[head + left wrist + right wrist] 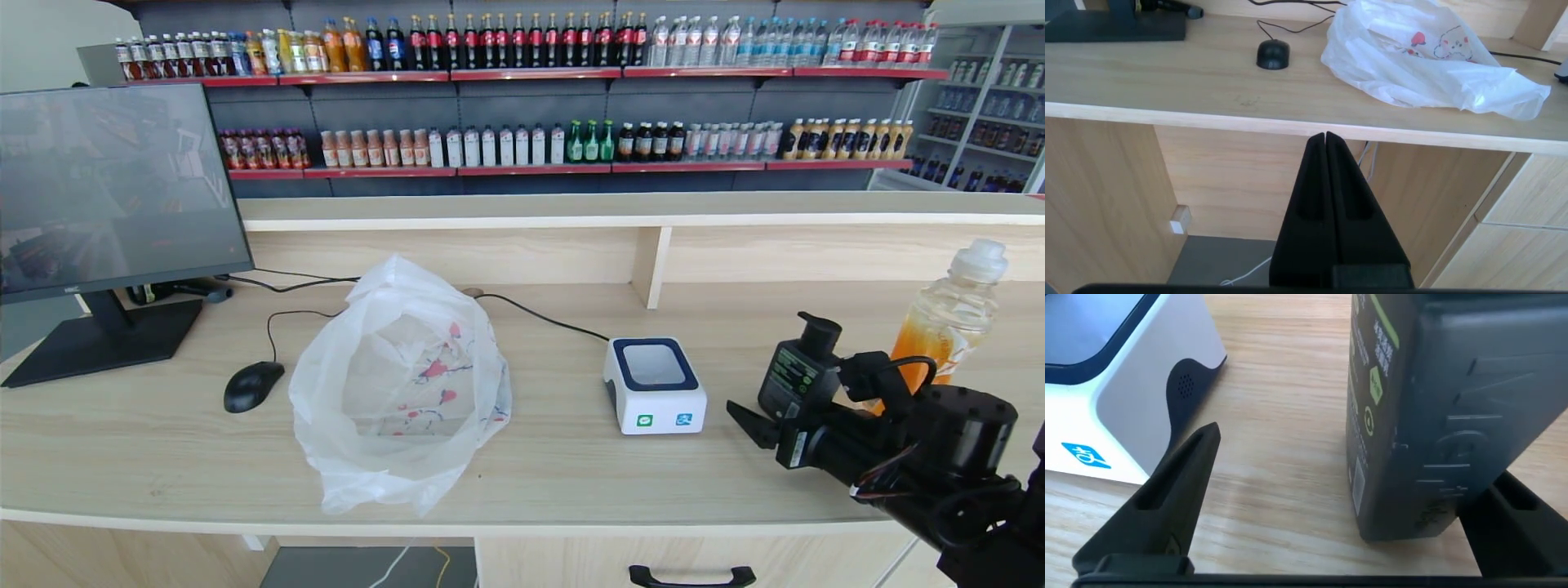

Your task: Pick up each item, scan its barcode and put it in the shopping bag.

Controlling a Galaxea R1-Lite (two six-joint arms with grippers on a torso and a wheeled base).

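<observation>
A dark bottle (pixel 796 371) with a green label and black cap stands on the wooden counter (pixel 571 474) at the right, just right of the white barcode scanner (pixel 653 384). My right gripper (pixel 771 408) is open around this dark bottle (pixel 1413 416); one finger (pixel 1167 514) stands clear of it, the other (pixel 1523 531) sits close against its far side. The white plastic shopping bag (pixel 400 384) slumps on the counter left of the scanner. My left gripper (pixel 1325 143) is shut and empty, just above the counter's height near its front edge, in front of the bag (pixel 1429 57).
An orange juice bottle (pixel 947 318) stands behind the right arm. A mouse (pixel 253 385) and a monitor (pixel 106 188) occupy the counter's left; a cable runs to the scanner. A raised ledge bounds the back, with drink shelves beyond. Bare counter lies in front of the scanner.
</observation>
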